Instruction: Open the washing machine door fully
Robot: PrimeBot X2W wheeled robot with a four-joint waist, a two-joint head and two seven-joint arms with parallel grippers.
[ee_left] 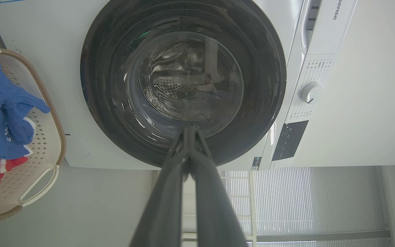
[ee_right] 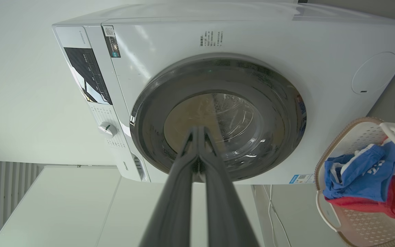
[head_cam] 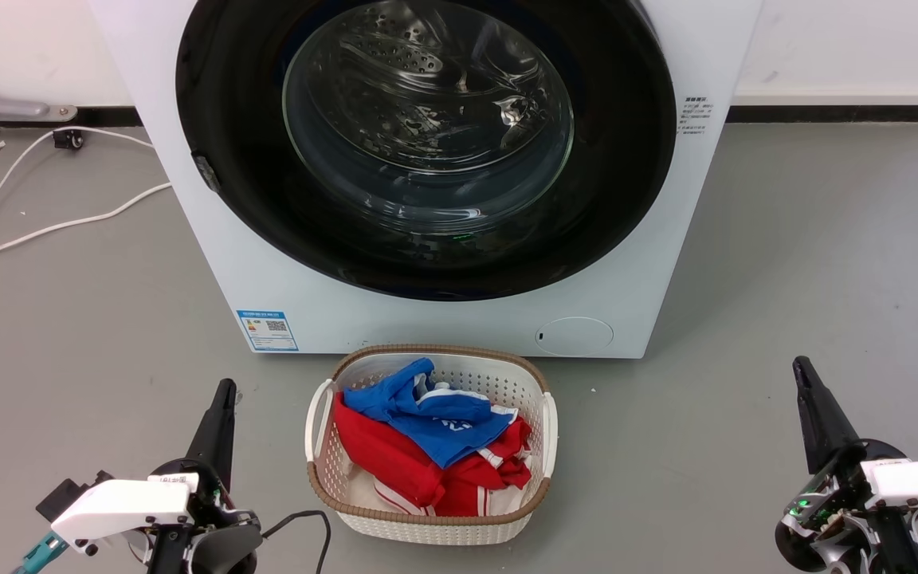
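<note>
Grippers: left gripper sits low at the left of the head view and right gripper low at the right. Both are over the grey floor and well apart from the machine. On each, the two fingers are pressed together to a single point and hold nothing; both wrist views show the tips meeting with no gap.

Between the arms and further forward is a laundry basket holding red and blue clothes. It stands just before the machine's front.

Beyond the basket, the washing machine door faces the robot. It looks shut, lying flush in the white front of the washing machine. No part of the task is done yet.

Handling (judgement):
- Door is a rigid, glossy black ring around a bulging glass bowl, so it is likely slippery to dark fingers with no give.
- Expect it to be fairly heavy on its hinge. The latch should resist first, then the door should swing freely.
- Glass centre is no place to push or pry.

Hold point (judgement):
- A small grey tab on the door's left rim is probably the pull.
- Hook or pinch there, then draw outward and across.
- Fingers would need to part, or slip one tip behind the edge.
- Hinge side cannot be seen; it is presumably opposite the tab.

Risks:
- A tip may skate off the gloss.
- The basket is close under the swing path.
</note>
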